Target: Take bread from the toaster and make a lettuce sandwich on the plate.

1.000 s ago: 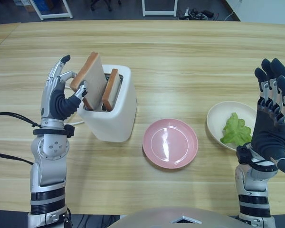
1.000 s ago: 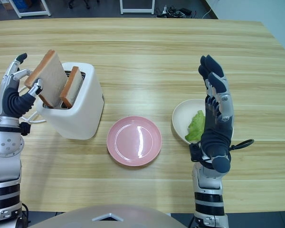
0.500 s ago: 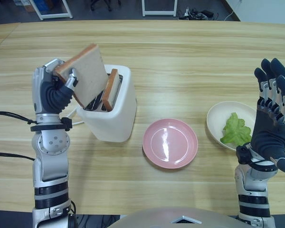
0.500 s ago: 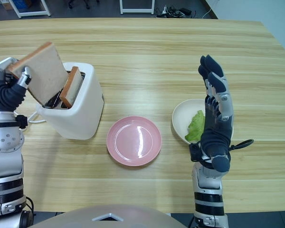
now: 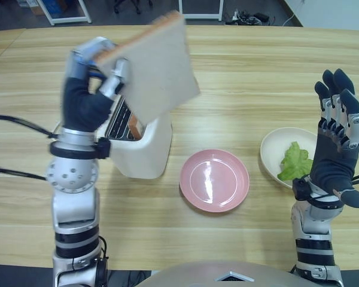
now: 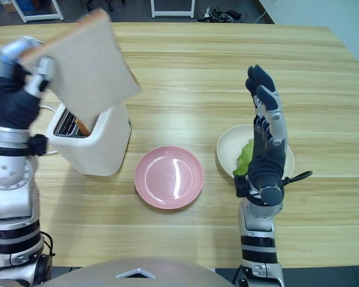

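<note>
**Bread slice held over the toaster, plate not yet loaded**

Bread slice (image 5: 158,66) is in the air, fully clear of the toaster (image 5: 146,149), and it is tilted with its broad face turned toward the camera. The left hand (image 5: 90,98) is clamped on its left edge, with the fingers curled around the crust. A second slice (image 5: 133,127) sits in a slot of the toaster, and only a small brown part of it shows under the raised one.

The pink plate (image 5: 214,179) lies to the right of the toaster, near it, and nothing is on it. Further right is a pale bowl (image 5: 272,146) with the lettuce (image 5: 294,164) inside. The right hand (image 5: 335,143) stands upright at the near right side of this bowl. Its fingers are straight and spread, and it holds nothing. All of this rests on the wooden table (image 5: 239,78).

I judge that the step in hand is taking out the first slice and that the sandwich itself is not begun. The next move probably calls for carrying the slice to the right and down over the plate, turning it flat and opening the fingers only when it is low. The hold is on one edge only, so the slice could swing or slip on the way.
</note>
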Action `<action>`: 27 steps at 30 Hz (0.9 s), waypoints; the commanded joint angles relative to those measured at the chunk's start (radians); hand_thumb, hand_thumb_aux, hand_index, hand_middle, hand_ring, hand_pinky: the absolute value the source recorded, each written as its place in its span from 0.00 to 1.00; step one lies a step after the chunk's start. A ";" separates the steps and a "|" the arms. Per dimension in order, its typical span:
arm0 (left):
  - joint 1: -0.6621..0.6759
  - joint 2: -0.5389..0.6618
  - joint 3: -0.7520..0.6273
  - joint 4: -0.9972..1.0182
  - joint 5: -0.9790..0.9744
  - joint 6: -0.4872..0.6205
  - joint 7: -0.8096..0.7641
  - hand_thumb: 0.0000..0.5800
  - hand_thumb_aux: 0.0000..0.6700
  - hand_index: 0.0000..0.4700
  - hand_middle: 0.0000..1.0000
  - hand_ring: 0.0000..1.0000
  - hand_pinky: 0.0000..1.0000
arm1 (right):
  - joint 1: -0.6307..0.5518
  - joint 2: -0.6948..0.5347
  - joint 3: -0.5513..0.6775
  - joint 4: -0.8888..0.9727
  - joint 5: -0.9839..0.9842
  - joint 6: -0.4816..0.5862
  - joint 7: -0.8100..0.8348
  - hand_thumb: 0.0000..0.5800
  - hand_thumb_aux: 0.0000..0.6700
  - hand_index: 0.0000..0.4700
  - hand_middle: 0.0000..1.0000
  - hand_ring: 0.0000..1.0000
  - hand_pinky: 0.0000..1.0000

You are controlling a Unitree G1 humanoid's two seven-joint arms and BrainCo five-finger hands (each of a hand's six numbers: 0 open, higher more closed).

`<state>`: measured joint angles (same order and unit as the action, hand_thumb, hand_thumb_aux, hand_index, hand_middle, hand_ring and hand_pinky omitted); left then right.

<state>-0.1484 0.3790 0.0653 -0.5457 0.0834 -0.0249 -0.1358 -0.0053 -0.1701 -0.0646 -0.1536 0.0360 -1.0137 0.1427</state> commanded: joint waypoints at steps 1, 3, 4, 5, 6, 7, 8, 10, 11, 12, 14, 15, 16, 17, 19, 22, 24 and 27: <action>0.060 -0.024 -0.120 0.070 0.014 0.060 -0.066 1.00 1.00 1.00 1.00 1.00 1.00 | -0.021 0.006 -0.007 0.014 -0.008 -0.006 -0.008 0.00 0.00 0.00 0.00 0.00 0.00; 0.100 -0.025 -0.169 0.107 0.043 0.071 -0.082 1.00 1.00 1.00 1.00 1.00 1.00 | -0.029 0.006 -0.002 0.020 -0.006 -0.006 -0.008 0.00 0.00 0.00 0.00 0.00 0.00; 0.125 -0.026 -0.201 0.123 0.066 0.067 -0.087 1.00 1.00 1.00 1.00 1.00 1.00 | -0.033 0.007 0.001 0.022 -0.005 -0.005 -0.007 0.00 0.00 0.00 0.00 0.00 0.00; 0.152 -0.026 -0.235 0.134 0.086 0.063 -0.095 1.00 1.00 1.00 1.00 1.00 1.00 | -0.036 0.008 0.004 0.023 -0.006 -0.005 -0.007 0.00 0.00 0.00 0.00 0.00 0.00; 0.175 -0.028 -0.268 0.144 0.108 0.056 -0.097 1.00 1.00 1.00 1.00 1.00 1.00 | -0.038 0.009 0.005 0.023 -0.006 -0.004 -0.007 0.00 0.00 0.00 0.00 0.00 0.00; 0.198 -0.027 -0.300 0.150 0.125 0.056 -0.107 1.00 1.00 1.00 1.00 1.00 1.00 | -0.040 0.010 0.007 0.023 -0.006 -0.004 -0.007 0.00 0.00 0.00 0.00 0.00 0.00; 0.214 -0.028 -0.323 0.155 0.142 0.055 -0.112 1.00 1.00 1.00 1.00 1.00 1.00 | -0.042 0.011 0.009 0.023 -0.007 -0.003 -0.006 0.00 0.00 0.00 0.00 0.00 0.00; 0.233 -0.023 -0.355 0.168 0.167 0.058 -0.124 1.00 1.00 1.00 1.00 1.00 1.00 | -0.043 0.012 0.011 0.022 -0.007 -0.001 -0.006 0.00 0.00 0.00 0.00 0.00 0.00; 0.243 -0.022 -0.368 0.175 0.177 0.059 -0.130 1.00 1.00 1.00 1.00 1.00 1.00 | -0.042 0.011 0.011 0.020 -0.007 0.000 -0.005 0.00 0.00 0.00 0.00 0.00 0.00; 0.250 -0.021 -0.377 0.180 0.181 0.062 -0.138 1.00 1.00 1.00 1.00 1.00 1.00 | -0.042 0.010 0.011 0.018 -0.006 0.001 -0.005 0.00 0.00 0.00 0.00 0.00 0.00; 0.261 -0.025 -0.390 0.189 0.186 0.067 -0.147 1.00 1.00 1.00 1.00 1.00 1.00 | -0.041 0.009 0.012 0.016 -0.005 0.003 -0.005 0.00 0.00 0.00 0.00 0.00 0.00; 0.262 -0.028 -0.396 0.201 0.190 0.067 -0.148 1.00 1.00 1.00 1.00 1.00 1.00 | -0.041 0.009 0.013 0.017 -0.005 0.003 -0.005 0.00 0.00 0.00 0.00 0.00 0.00; 0.262 -0.031 -0.401 0.215 0.196 0.065 -0.147 1.00 1.00 1.00 1.00 1.00 1.00 | -0.042 0.009 0.013 0.017 -0.006 0.004 -0.005 0.00 0.00 0.00 0.00 0.00 0.00; 0.259 -0.033 -0.406 0.232 0.208 0.062 -0.140 1.00 1.00 1.00 1.00 1.00 1.00 | -0.043 0.009 0.014 0.018 -0.006 0.004 -0.005 0.00 0.00 0.00 0.00 0.00 0.00; 0.249 -0.029 -0.417 0.267 0.262 0.040 -0.110 1.00 1.00 1.00 1.00 1.00 1.00 | -0.042 0.007 0.016 0.018 -0.005 0.003 -0.004 0.00 0.00 0.00 0.00 0.00 0.00; 0.229 -0.013 -0.432 0.308 0.387 -0.017 -0.032 0.13 0.07 0.07 0.00 0.00 0.00 | -0.040 0.004 0.017 0.017 -0.003 0.001 -0.002 0.00 0.00 0.00 0.00 0.00 0.00; 0.217 -0.007 -0.436 0.331 0.461 -0.056 0.023 0.00 0.00 0.00 0.00 0.00 0.00 | -0.035 0.004 0.018 0.013 -0.002 -0.001 -0.001 0.00 0.00 0.00 0.00 0.00 0.00; 0.197 -0.012 -0.427 0.361 0.530 -0.114 0.111 0.00 0.00 0.00 0.00 0.00 0.00 | -0.029 0.002 0.025 0.011 -0.002 -0.007 0.004 0.00 0.00 0.00 0.00 0.00 0.00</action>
<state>0.0634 0.3671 -0.3632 -0.2073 0.5775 -0.1070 -0.0673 -0.0392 -0.1620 -0.0464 -0.1350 0.0366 -1.0159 0.1396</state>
